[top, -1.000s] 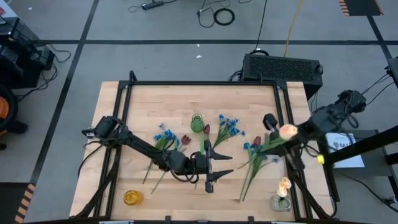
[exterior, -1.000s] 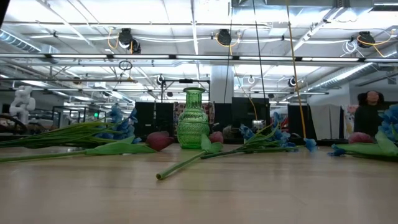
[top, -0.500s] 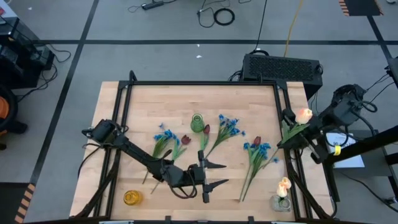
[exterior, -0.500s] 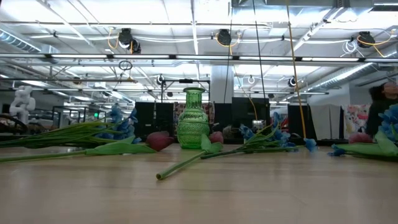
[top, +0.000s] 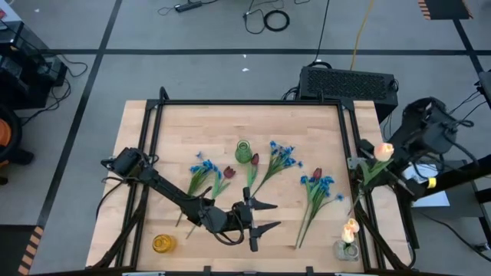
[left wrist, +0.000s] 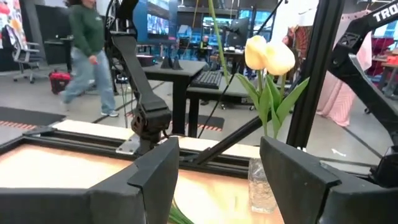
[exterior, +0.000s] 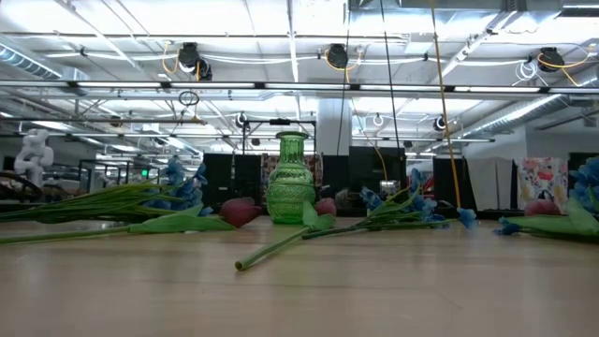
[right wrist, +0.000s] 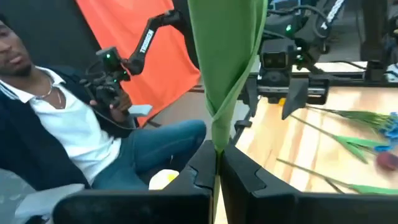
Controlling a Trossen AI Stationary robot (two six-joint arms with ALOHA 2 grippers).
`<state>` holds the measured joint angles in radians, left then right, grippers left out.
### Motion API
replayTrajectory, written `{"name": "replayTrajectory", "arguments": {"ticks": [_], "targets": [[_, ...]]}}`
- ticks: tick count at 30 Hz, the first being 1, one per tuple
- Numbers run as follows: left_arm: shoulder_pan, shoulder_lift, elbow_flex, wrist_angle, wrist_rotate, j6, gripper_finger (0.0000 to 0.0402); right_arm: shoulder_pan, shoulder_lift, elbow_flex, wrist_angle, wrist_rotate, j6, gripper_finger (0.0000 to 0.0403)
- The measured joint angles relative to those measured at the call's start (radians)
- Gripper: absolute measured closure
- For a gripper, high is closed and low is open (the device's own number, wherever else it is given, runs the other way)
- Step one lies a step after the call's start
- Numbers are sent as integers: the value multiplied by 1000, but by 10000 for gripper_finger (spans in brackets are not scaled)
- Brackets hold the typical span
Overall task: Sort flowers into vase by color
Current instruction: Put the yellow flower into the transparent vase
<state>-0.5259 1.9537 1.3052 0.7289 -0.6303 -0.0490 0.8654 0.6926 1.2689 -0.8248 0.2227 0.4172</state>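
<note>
Amber vase (top: 163,244) at the bench's (top: 169,130) near left corner. Left pincer (top: 259,215) high over the near middle of the bench, fingers (left wrist: 152,174) spread apart with nothing between them. Above it, left to right: a blue flower (top: 201,170) and a dark red tulip (top: 227,173) lying side by side, then the green vase (top: 243,151) upright at the centre, with another dark red tulip (top: 254,161) just beside it and a blue spray (top: 281,156) to its right. Seen level across the bench, green vase (exterior: 290,178) upright behind a loose stem (exterior: 281,245) lying flat. Further right, a blue flower (top: 320,184) and a red tulip (top: 317,175) close together, stems running toward the near edge. Clear vase (top: 347,248) at the near right corner, already with cream-yellow tulips (left wrist: 268,55) in it. Right pincer (top: 367,175) raised past the bench's right edge, clamped tight on the green stem of a cream tulip (top: 383,151); leaf (right wrist: 225,62) rising straight from between the shut fingers (right wrist: 186,180). Seated person (right wrist: 74,124) visible beyond the bench in the right wrist view, another person (left wrist: 87,50) walking in the room in the left wrist view.
</note>
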Motion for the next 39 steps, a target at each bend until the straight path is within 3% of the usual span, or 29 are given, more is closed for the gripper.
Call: {"name": "replayTrajectory", "arguments": {"ticks": [11, 19, 30, 35, 39], "targets": [[-5, 0, 0, -68, -8, -51, 172, 50, -18, 17, -144, 2, 23, 399], [-13, 0, 0, -88, -8, -76, 172, 80, -56, 16, -61, -8, 0, 399], [-16, 0, 0, -90, -7, -83, 172, 88, 57, -35, -99, 80, 129, 399], [-16, 0, 0, -90, -7, -103, 172, 138, 83, -36, -84, 100, 225, 399], [-16, 0, 0, -90, -7, -103, 172, 207, 89, -36, -74, 192, 302, 399]]}}
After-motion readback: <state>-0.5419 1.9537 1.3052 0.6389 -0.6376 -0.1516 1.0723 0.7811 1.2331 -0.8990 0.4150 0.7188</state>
